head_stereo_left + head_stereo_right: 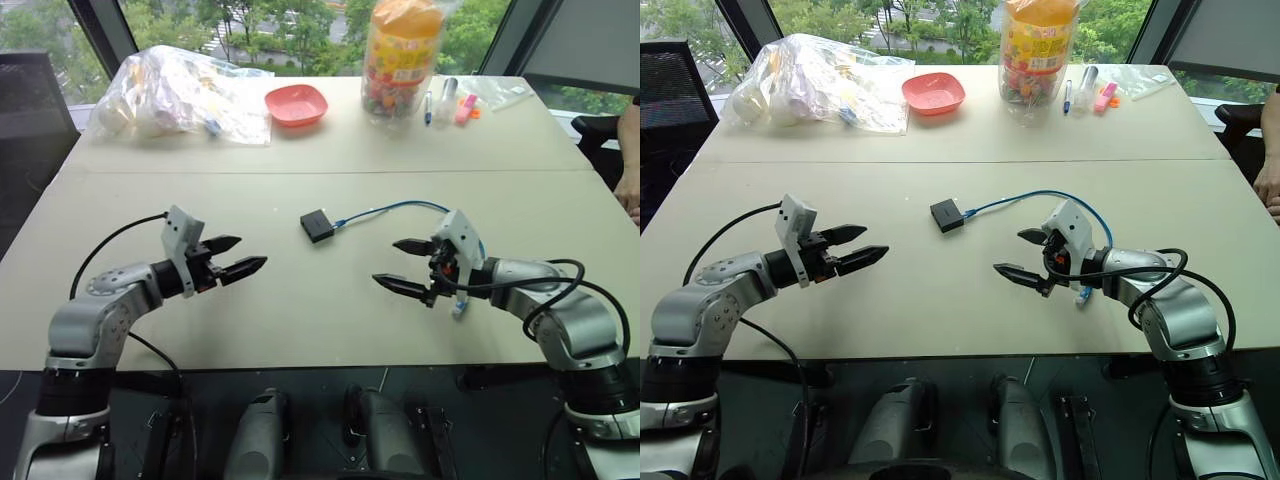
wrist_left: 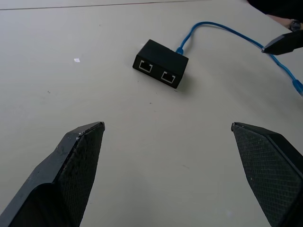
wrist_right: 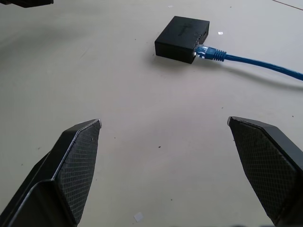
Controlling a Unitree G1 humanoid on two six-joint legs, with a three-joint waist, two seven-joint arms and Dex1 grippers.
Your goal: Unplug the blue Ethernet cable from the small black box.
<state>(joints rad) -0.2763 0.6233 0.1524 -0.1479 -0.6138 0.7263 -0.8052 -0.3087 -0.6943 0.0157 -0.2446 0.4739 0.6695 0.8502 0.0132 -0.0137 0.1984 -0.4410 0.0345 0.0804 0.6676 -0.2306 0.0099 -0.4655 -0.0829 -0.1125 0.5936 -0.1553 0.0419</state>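
The small black box (image 1: 317, 226) lies flat at the middle of the table, with two empty ports facing me (image 2: 161, 64). The blue Ethernet cable (image 1: 400, 207) is plugged into its far-right side by a clear plug (image 3: 201, 51). From there the cable arcs right and passes behind my right wrist. My left gripper (image 1: 253, 251) hovers open to the left of the box and nearer me, pointing at it. On the other side, below the cable's arc, my right gripper (image 1: 385, 262) is also open and points toward the box. Neither holds anything.
At the far side stand a red bowl (image 1: 296, 104), a clear bag of items (image 1: 175, 95), a tall candy jar (image 1: 402, 55) and some pens (image 1: 450, 105). A person's hand (image 1: 630, 190) rests at the right edge. A seam (image 1: 300, 172) crosses the table beyond the box.
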